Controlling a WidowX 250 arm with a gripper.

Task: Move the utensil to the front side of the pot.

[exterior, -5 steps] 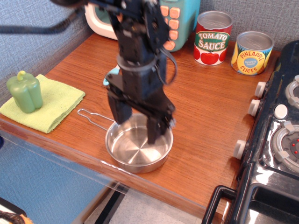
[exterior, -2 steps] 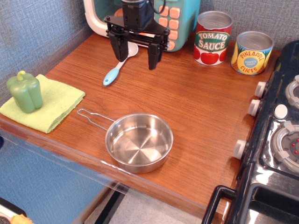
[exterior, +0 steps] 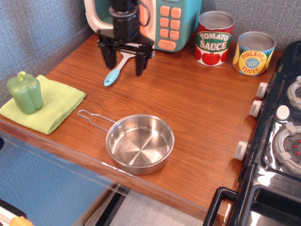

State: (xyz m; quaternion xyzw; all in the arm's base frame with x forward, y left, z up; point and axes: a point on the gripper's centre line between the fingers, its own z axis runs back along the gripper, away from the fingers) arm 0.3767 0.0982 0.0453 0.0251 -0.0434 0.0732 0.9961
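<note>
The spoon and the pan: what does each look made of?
Spoon: probably plastic, with a matte white bowl and a smooth light blue handle, no metallic glint. Pan: looks like polished steel, with a mirror-like floor showing radial reflections and a thin wire handle.

Colour: the arm is matte black throughout, with no markings legible.
Wrist: a round, cylindrical black segment with a slightly glossy band.
End effector (exterior: 125, 60): a flat black crossbar carrying two blocky black fingers (exterior: 140, 62), squared at the tips.
Cables: a thin dark loop shows beside the wrist.
</note>
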